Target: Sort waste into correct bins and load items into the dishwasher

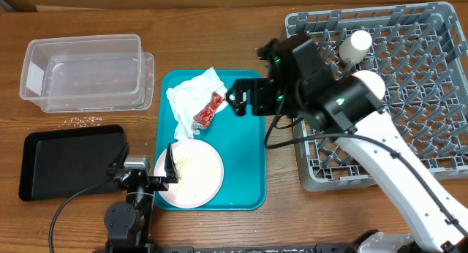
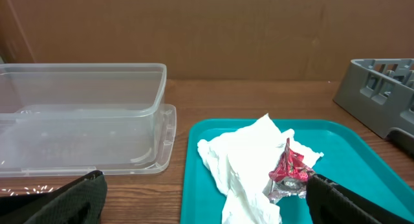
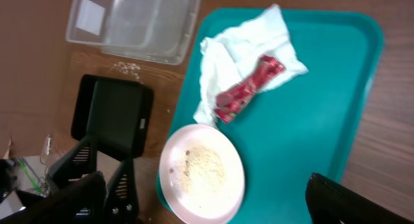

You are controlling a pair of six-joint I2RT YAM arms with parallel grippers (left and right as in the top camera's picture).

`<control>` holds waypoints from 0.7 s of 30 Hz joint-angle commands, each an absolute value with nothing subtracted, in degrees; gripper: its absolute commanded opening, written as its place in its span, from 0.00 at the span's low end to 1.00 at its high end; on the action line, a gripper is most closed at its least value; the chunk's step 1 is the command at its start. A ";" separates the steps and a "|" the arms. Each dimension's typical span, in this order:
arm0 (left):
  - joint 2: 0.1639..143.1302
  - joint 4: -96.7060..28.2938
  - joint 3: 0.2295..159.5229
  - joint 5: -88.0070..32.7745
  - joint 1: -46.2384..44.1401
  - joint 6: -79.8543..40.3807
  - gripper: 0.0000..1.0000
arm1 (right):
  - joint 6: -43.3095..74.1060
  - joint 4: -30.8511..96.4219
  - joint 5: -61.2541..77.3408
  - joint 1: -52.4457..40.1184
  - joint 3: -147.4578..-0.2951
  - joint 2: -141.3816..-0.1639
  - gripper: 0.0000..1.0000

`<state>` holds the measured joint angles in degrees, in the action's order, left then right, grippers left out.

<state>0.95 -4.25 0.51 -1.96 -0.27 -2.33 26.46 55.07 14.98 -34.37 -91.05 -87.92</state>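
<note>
A crumpled white napkin [image 1: 191,99] and a red foil packet [image 1: 208,110] lie at the back of the teal tray [image 1: 245,172]. In front of them sits a pale-pink plate [image 1: 189,174] holding rice-like crumbs. My right gripper [image 1: 235,99] hovers open and empty over the tray, just right of the packet; its view looks down on the plate [image 3: 202,172], the packet [image 3: 249,88] and the napkin [image 3: 252,43]. My left gripper [image 1: 145,169] stands open and empty at the plate's left edge, facing the napkin [image 2: 239,159] and packet [image 2: 288,169]. A white cup [image 1: 356,44] stands in the grey dish rack [image 1: 380,92].
The clear tub [image 1: 84,70] stands at the back left, with loose crumbs [image 1: 84,121] on the wood in front of it. The black tray [image 1: 69,161] lies at the front left, beside my left gripper. The right arm's white body crosses the rack's front corner.
</note>
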 commanded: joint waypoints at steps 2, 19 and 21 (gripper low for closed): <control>0.34 -4.29 0.27 -2.37 -0.03 -0.82 1.00 | 27.49 53.67 14.31 -36.14 -92.27 -87.00 1.00; 0.34 -4.29 0.27 -2.37 -0.03 -0.82 1.00 | 26.59 60.97 12.21 -24.51 -92.33 -77.95 1.00; 0.34 -4.29 0.27 -2.37 -0.03 -0.82 1.00 | 26.59 62.83 10.90 -20.97 -92.33 -75.83 1.00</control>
